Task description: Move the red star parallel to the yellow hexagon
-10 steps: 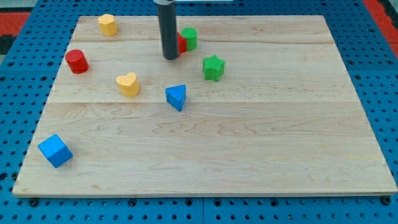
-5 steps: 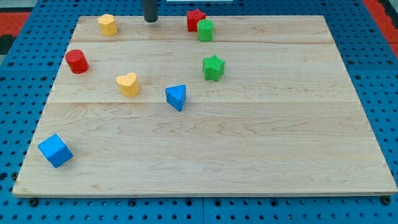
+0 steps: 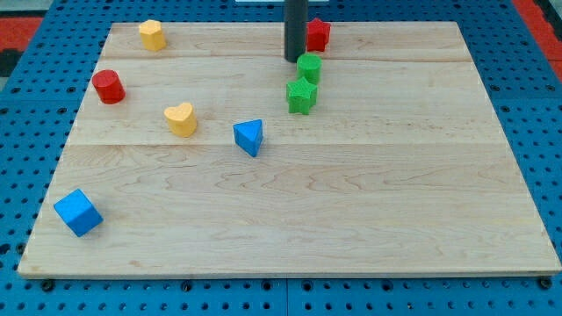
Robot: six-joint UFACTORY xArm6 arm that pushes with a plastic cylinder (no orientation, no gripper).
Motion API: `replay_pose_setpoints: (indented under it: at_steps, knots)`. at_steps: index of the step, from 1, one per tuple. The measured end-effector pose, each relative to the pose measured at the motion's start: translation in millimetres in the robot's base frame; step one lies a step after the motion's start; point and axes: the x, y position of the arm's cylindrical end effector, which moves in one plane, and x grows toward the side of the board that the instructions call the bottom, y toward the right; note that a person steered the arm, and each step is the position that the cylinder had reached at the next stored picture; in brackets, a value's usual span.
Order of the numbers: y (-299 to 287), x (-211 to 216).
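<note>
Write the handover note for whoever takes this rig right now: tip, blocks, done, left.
No claw here; my tip is down on the board, just left of the red star and above the green cylinder.
Red star sits near the view's top edge, right of centre. Yellow hexagon is at the top left, at about the same height.
Done: the star looks roughly level with the hexagon.
Left: check alignment, nudge if needed.

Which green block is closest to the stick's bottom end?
The green cylinder. It sits just to the lower right of my tip, nearly touching it. The green star lies farther toward the view's bottom, right beneath the cylinder.
</note>
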Motion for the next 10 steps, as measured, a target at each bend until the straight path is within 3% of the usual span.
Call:
replay_pose_setpoints:
  at_steps: [1,2,3,4,7,8,9,10]
  knots:
    - [37.0,-5.1]
    - [111.6,-64.0]
    - [92.8,-94.7]
    - [32.5,-67.5]
    - [40.8,-25.4]
    - [23.7,21.5]
    - [-25.7,8.9]
    - [4.2,-43.6]
